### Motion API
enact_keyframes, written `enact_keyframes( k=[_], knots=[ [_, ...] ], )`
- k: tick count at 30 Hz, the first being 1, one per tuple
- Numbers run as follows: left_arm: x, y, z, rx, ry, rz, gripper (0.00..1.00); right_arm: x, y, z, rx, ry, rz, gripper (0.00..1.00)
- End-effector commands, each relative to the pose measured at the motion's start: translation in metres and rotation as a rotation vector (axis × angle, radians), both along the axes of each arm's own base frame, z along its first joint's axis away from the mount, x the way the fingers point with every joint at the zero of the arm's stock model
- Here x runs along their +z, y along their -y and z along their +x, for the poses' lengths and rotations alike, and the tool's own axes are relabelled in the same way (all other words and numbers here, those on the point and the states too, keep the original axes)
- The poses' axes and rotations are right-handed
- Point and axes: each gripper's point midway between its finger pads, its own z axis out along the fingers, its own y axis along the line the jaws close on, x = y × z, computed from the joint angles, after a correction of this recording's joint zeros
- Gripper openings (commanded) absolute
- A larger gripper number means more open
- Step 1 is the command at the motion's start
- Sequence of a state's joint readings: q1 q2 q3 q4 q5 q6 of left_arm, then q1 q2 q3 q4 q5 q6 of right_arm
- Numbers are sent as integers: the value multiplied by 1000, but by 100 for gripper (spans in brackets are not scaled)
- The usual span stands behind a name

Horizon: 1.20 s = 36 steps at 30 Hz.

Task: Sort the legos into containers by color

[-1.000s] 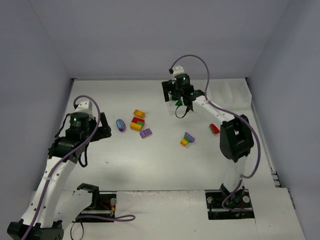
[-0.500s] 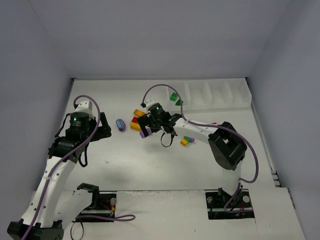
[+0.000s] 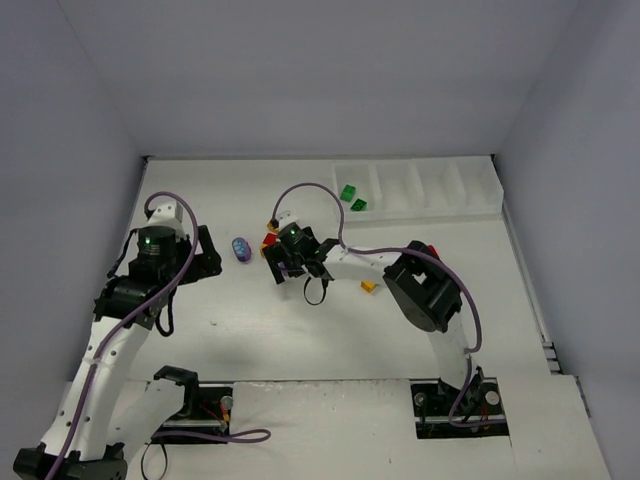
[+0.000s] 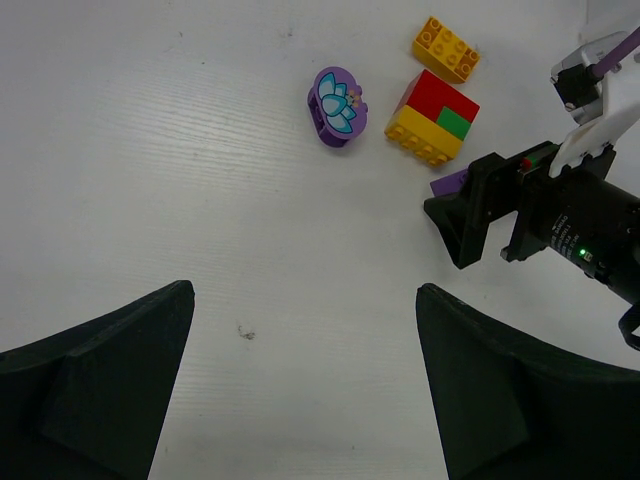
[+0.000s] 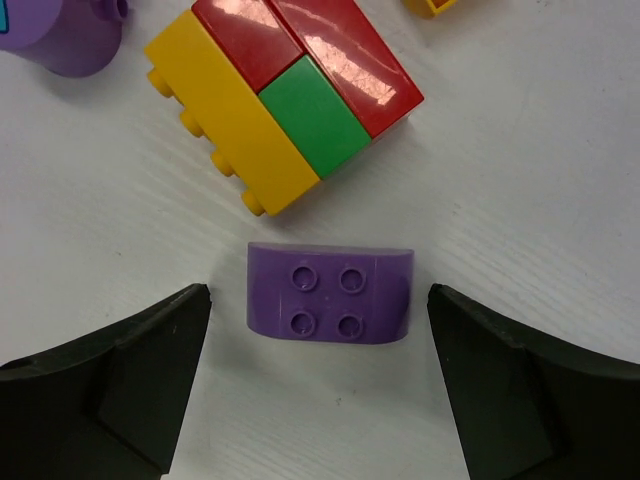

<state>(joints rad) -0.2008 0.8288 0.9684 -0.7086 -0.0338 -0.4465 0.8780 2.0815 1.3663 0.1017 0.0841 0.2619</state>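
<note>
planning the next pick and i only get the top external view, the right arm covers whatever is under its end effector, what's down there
observer: a purple four-stud brick lies flat between the open fingers of the right end effector, touching neither.
operator: is it stuck to the clump beside it
observer: no, a strip of table shows between it and the yellow, red and green clump.
operator: left end effector holding anything
observer: nothing; the left end effector is wide open, with only table between its fingers.
</note>
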Motion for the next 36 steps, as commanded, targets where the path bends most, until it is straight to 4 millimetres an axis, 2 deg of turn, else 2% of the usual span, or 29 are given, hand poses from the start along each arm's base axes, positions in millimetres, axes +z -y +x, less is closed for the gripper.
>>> enact_keyframes(
  k=[1, 3, 6, 9, 10, 12, 13, 16, 18, 24, 31, 34, 36],
  knots=[
    [10, -2, 1, 13, 39, -4, 86, 13, -8, 15, -58, 52, 29, 85],
    [10, -2, 0, 15, 39, -3, 86, 9, -5, 14, -70, 46, 22, 81],
    [10, -3, -1, 18, 38, -1, 86, 1, 3, 9, -83, 34, 1, 70],
    [10, -3, -1, 17, 39, -2, 86, -5, 15, 3, -98, 25, -23, 55],
    [11, -3, -1, 17, 41, 0, 86, -7, 19, 1, -103, 27, -34, 44],
    [10, -3, -1, 18, 40, 1, 86, -8, 29, -2, -114, 30, -52, 32],
    [10, -3, -1, 17, 41, 0, 86, -8, 34, -1, -122, 40, -66, 21],
    [10, -2, 0, 15, 41, -3, 86, -5, 44, -3, -128, 54, -85, 6],
    [9, -2, 0, 14, 41, -4, 86, 4, 52, -1, -143, 72, -84, 0],
    [9, -1, 1, 11, 43, -8, 86, 40, 64, 10, -151, 136, -57, 0],
    [6, 0, 0, 10, 39, -14, 86, 78, 98, 36, -224, 191, -12, 0],
    [6, 0, 1, 10, 40, -17, 86, 102, 126, 56, -296, 225, 21, 0],
    [5, 1, 1, 10, 39, -18, 86, 121, 155, 75, -373, 265, 31, 0]
  ],
)
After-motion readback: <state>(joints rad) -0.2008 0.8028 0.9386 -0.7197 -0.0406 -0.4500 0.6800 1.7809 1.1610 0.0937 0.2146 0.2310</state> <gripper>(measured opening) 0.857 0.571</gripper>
